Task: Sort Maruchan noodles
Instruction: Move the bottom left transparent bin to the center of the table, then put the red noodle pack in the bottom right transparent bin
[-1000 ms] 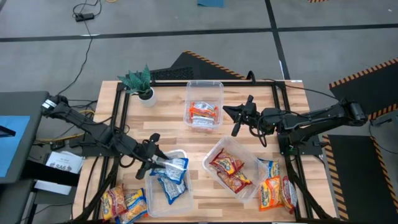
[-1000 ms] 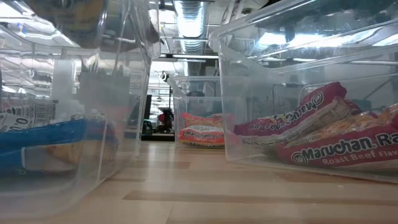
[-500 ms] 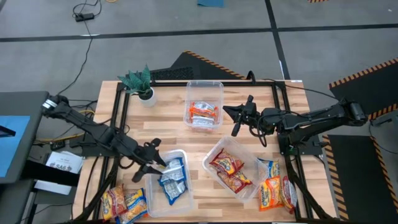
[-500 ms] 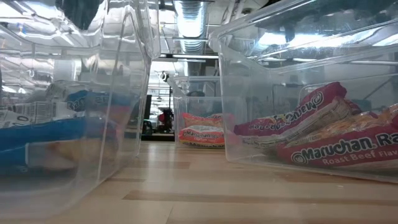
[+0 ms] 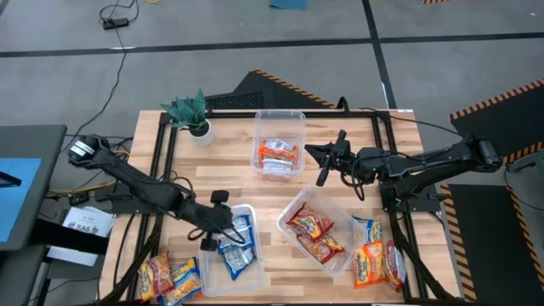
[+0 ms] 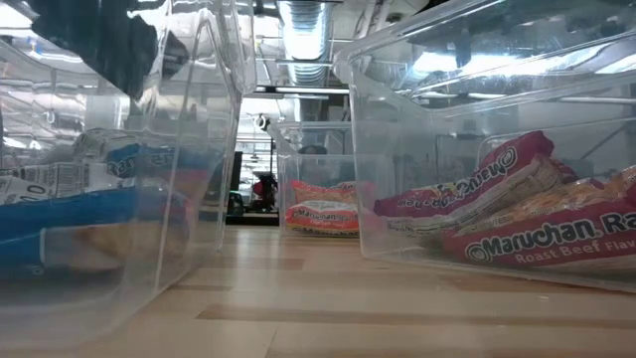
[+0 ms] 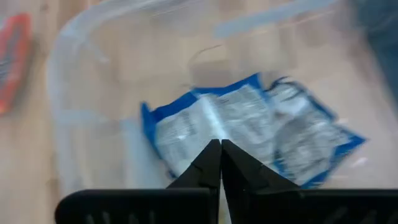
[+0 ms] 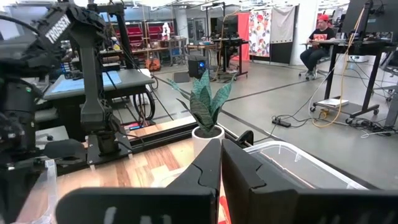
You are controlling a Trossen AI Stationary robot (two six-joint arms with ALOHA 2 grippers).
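Wood table [image 5: 229, 161] in a workshop, three clear bins. My left gripper [image 5: 214, 235] hangs over the front-left bin [image 5: 248, 210], fingers clenched on nothing, blue packets [image 5: 235, 246] lying loose beneath it, so that colour goes here. My right gripper [image 5: 327, 159] waits mid-table, pinched shut, empty. Red packets [image 5: 313, 234] fill the front-right bin; unsorted orange packets [image 5: 168, 279] sit at the front-left corner, likely next.

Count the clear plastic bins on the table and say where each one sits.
3. One bin at the table's far middle holds orange packets; one bin at near right holds red packets; one bin at near left, under the left arm, holds blue packets.
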